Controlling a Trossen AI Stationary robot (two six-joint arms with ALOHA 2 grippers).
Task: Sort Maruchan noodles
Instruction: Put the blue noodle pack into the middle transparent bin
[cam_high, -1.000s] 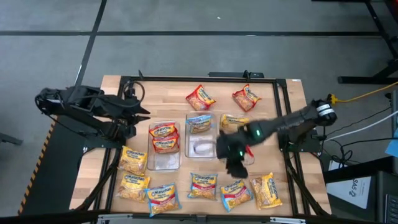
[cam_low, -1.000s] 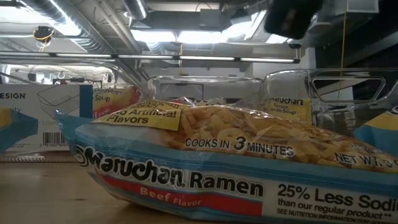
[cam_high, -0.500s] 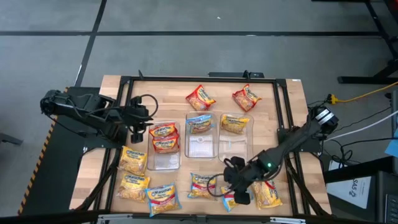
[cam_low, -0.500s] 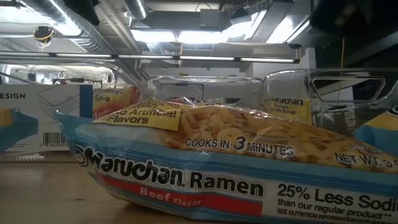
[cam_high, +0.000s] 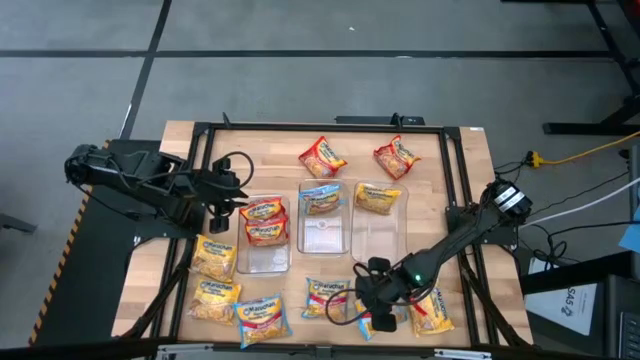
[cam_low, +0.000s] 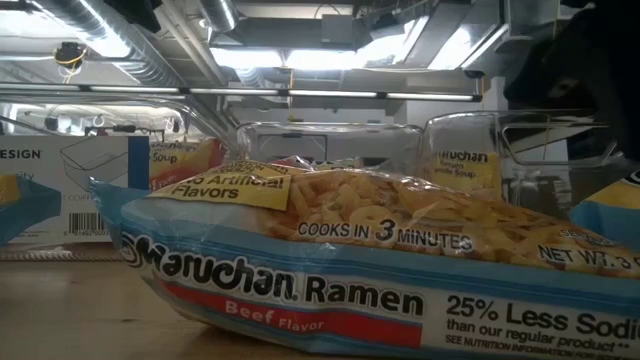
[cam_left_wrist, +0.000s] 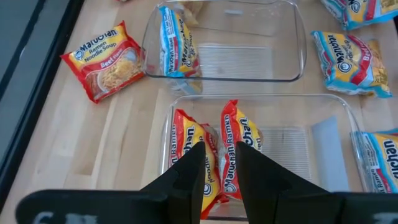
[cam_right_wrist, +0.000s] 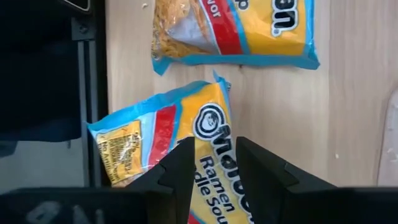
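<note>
Right gripper (cam_high: 372, 312) is positioned low at the bottom centre-right of the high view, fingers parted and hovering above a blue-edged noodle packet (cam_right_wrist: 186, 140) lying flat on the counter (cam_high: 440, 190); it is not clamped. Left gripper (cam_high: 232, 192) is parked at the left edge of the left bin (cam_high: 264, 262), fingers slightly apart, nothing held, over two red packets (cam_left_wrist: 214, 158) stood in it. Middle bin (cam_high: 322, 240) holds one blue packet (cam_high: 320, 198), right bin (cam_high: 378, 240) one yellow packet (cam_high: 377, 198). Two red packets (cam_high: 322, 156) lie along the top. Remaining packets are spread at lower left and along the bottom edge.
</note>
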